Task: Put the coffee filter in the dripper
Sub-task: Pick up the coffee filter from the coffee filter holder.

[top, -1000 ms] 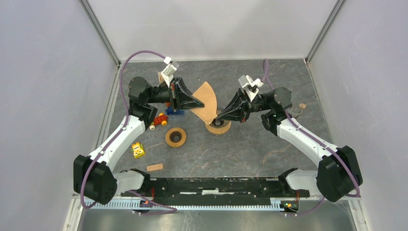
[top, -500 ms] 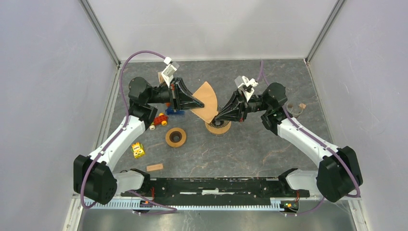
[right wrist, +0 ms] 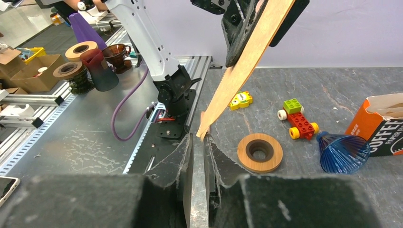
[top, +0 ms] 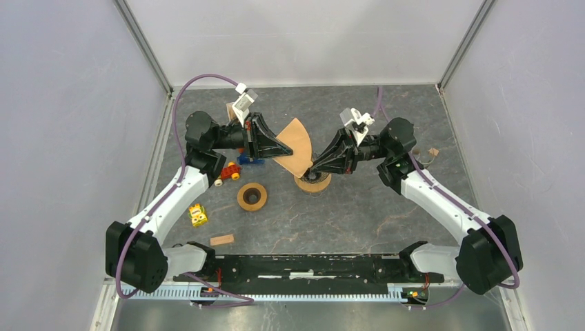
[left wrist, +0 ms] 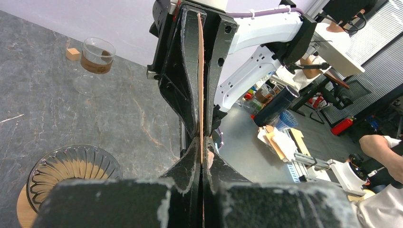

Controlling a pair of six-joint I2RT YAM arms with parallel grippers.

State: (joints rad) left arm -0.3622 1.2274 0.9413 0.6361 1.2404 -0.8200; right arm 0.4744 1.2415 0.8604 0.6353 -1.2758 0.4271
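1. Dripper (top: 314,183) on bench (top: 359,214), empty, just under filter's low corner.
2. Right hand (right wrist: 197,137) slack, jaws a slit apart at that corner, not pinching.
3. Filter (right wrist: 247,57) flat, tilted, clenched in left hand (top: 279,149).
4. Step looks like filter prep. Next: spread into cone, lower in.

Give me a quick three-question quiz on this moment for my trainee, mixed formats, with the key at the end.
1. True or false: the left pincer is clamped on the coffee filter.
2. The filter is: A) opened out and seated in the glass dripper; B) folded flat, in the air, its lower tip near the glass dripper; C) let go and lying flat.
3. What colour is the spare dripper beside the toy car?

Key: 1 true; 2 B; 3 blue.
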